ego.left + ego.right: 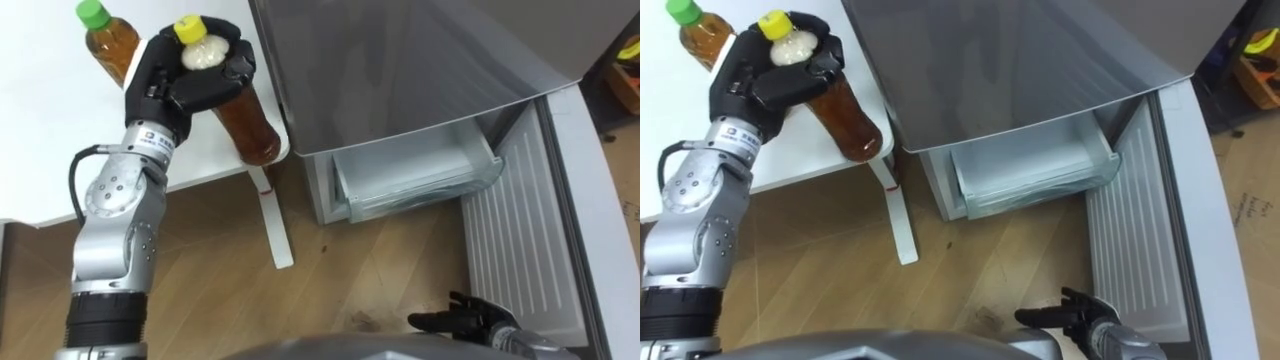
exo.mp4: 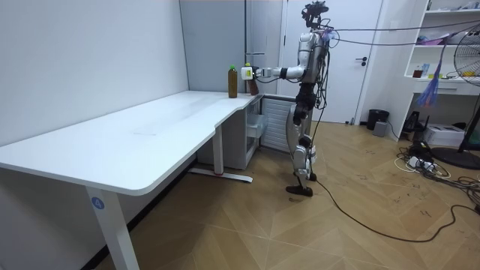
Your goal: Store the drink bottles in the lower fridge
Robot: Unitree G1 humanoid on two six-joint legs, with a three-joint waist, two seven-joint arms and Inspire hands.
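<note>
The left hand (image 1: 195,75) has its fingers curled round the top of the yellow-capped bottle (image 1: 252,128) of brown drink, at the corner of the white table (image 1: 50,150) just beside the fridge (image 1: 400,60); the green-capped bottle (image 1: 108,42) stands on the table close by. The lower fridge door (image 1: 525,240) stands open, with a clear drawer (image 1: 415,178) showing inside; the right hand (image 1: 455,322) hangs low before the door, fingers stretched and slightly apart, holding nothing.

I see desk (image 1: 40,150) left, fridge (image 1: 400,60) just right of it | drawer (image 1: 420,175) out, low in fridge | door (image 1: 530,240) open at right | bottle (image 1: 108,45) on desk | second bottle (image 1: 250,125) at desk corner, in left hand (image 1: 190,75) | right hand (image 1: 455,322) low before door
</note>
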